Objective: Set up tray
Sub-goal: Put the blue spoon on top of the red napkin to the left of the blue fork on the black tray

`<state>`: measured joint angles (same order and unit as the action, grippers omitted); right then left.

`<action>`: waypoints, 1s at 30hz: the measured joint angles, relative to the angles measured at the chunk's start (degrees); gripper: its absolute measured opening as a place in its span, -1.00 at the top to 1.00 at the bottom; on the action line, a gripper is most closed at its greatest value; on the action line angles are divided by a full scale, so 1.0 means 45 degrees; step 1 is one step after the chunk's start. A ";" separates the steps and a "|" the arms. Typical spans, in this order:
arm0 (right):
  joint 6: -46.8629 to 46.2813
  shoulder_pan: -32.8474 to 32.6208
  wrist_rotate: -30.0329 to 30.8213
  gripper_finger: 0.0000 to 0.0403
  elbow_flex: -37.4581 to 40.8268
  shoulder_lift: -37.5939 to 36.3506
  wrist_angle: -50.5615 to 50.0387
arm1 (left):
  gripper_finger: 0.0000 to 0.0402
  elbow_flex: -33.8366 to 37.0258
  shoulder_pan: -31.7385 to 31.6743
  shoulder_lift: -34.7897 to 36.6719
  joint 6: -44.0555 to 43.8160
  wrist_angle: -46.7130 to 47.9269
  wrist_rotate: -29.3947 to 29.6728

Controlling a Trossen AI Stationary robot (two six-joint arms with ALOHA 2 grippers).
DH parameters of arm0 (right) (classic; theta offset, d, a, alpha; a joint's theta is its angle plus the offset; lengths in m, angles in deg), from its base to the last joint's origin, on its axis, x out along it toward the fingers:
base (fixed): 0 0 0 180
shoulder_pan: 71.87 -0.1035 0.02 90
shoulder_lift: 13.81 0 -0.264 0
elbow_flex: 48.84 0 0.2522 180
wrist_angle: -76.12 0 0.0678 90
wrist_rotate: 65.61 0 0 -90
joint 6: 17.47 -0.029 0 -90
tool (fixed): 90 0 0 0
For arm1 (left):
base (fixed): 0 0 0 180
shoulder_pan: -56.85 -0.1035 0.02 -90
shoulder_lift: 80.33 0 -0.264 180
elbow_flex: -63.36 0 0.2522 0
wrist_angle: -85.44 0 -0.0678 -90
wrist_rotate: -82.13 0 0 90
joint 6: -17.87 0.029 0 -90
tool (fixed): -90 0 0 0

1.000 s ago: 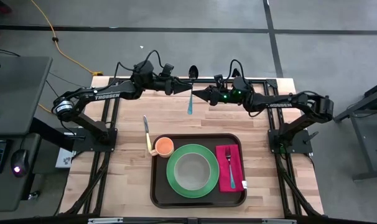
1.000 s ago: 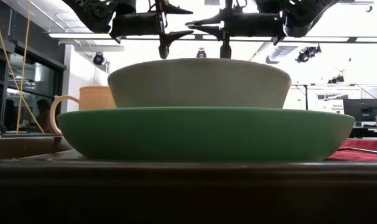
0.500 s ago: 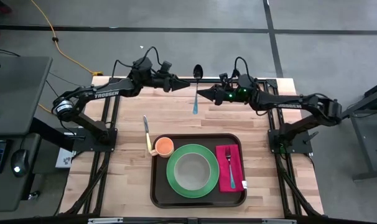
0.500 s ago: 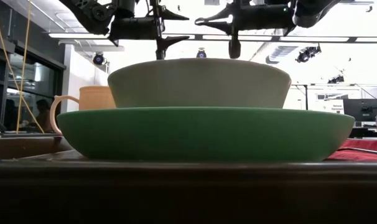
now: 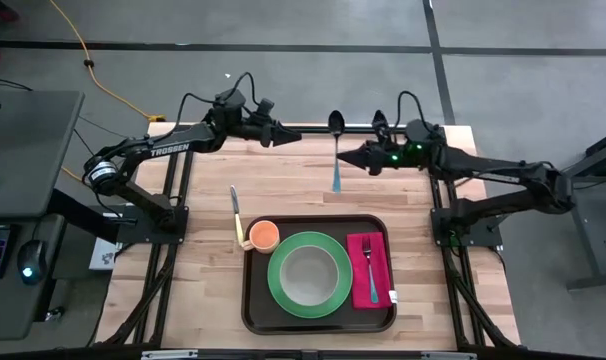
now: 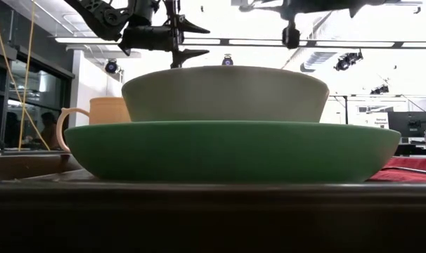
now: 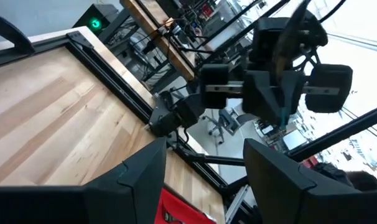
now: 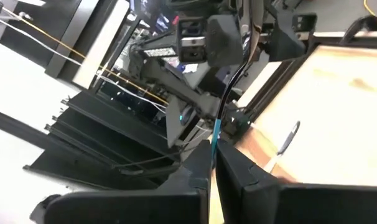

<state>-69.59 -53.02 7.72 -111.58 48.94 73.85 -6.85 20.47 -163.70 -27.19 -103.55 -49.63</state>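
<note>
Counter (image 5: 203, 215): pale wood, carrying the whole setting.
Tray (image 5: 255, 312): dark brown, at the counter's near middle, holding a green plate (image 5: 279, 292) with a bowl (image 5: 309, 275), a magenta napkin (image 5: 380, 252) with a fork (image 5: 369, 262), and an orange cup (image 5: 264, 236).
Knife (image 5: 235, 212): on the counter, just left of the tray.
Right pincer (image 5: 343, 156): raised over the far edge, clamped on a blue-handled spoon (image 5: 336, 150) that hangs bowl-up.
Left pincer (image 5: 286, 137): raised at far left-centre, fingers spread, empty.
</note>
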 joint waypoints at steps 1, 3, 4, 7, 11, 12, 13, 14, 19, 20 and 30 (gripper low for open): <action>-0.0083 -0.0097 0.0099 1.00 0.0000 -0.0279 -0.0337 | -0.21 0.0000 0.0000 0.0000 0.0004 0.0058 0.0000; -0.0273 -0.0373 0.0397 1.00 0.0000 -0.0821 -0.1060 | -0.21 0.0000 0.0000 0.0000 0.0004 0.0064 0.0005; -0.0401 -0.0539 0.0592 1.00 0.0000 -0.1094 -0.1456 | -0.21 0.0000 0.0000 0.0000 -0.0004 0.0053 0.0004; -0.0736 -0.1070 0.1122 1.00 0.0000 -0.1918 -0.2683 | -0.21 0.0000 0.0000 0.0000 -0.0036 0.0055 0.0015; -0.1047 -0.1920 0.2255 1.00 0.0000 -0.2972 -0.4061 | -0.21 0.0000 0.0000 -0.0005 -0.0231 0.0050 0.0057; -0.1130 -0.2186 0.2569 1.00 0.0000 -0.3233 -0.4411 | -0.21 0.0000 0.0005 -0.0005 -0.0332 0.0047 0.0063; -0.1291 -0.2458 0.2986 1.00 0.0000 -0.3485 -0.4746 | -0.21 0.0000 0.0005 -0.0005 -0.0373 0.0045 0.0063; -0.1416 -0.2732 0.3347 1.00 0.0000 -0.3731 -0.5080 | -0.21 0.0000 0.0005 -0.0005 -0.0377 0.0045 0.0063; -0.2415 -0.4322 0.5319 1.00 0.0000 -0.4840 -0.6950 | -0.21 0.0000 0.0112 -0.0005 -0.0622 -0.0073 0.0156; -0.2629 -0.4671 0.5667 1.00 0.0036 -0.5018 -0.7123 | -0.21 0.0000 0.0121 -0.0005 -0.0635 -0.0086 0.0253; -0.5114 -0.7710 0.8387 1.00 0.2699 -0.6126 -0.5276 | -0.21 0.0010 0.0262 -0.0010 -0.0715 -0.0266 0.0661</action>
<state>-92.61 -87.72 45.46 -99.43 21.37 50.10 -6.81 21.65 -163.75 -30.40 -104.75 -46.66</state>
